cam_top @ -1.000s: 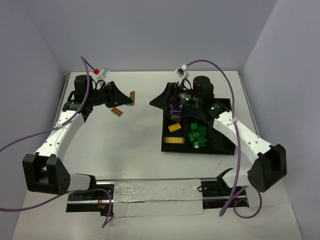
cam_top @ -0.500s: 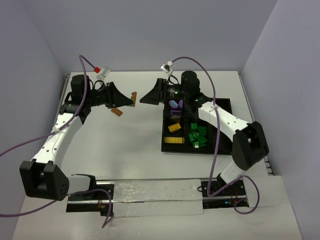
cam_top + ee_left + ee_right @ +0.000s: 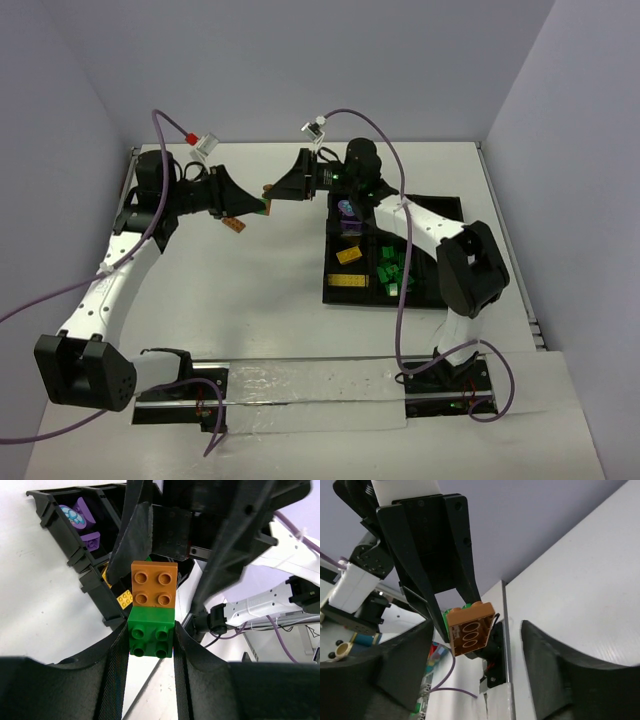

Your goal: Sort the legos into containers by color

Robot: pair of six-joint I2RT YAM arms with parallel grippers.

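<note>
Left gripper [image 3: 150, 641] is clenched on the green brick [image 3: 150, 636] of a two-colour cluster, and the orange brick [image 3: 154, 584] stands out free beyond its fingers. I think it is held like this so that the other arm has something to take. Right gripper [image 3: 476, 630] faces it with its jaws apart, one on each side of the orange brick, and in its wrist view they do not touch it. To my judgement the two colours must be pulled apart before each can go to its own place.

The cluster hangs in the air above the tabletop [image 3: 280, 300], toward the far edge, just left of the black tray [image 3: 395, 301]. In the tray, the green bricks [image 3: 395, 270], yellow bricks [image 3: 348, 256] and purple pieces [image 3: 348, 215] lie each in a separate compartment. One loose orange brick [image 3: 234, 224] lies on the tabletop under the left gripper.

I can read no brand, label or writing anywhere.
</note>
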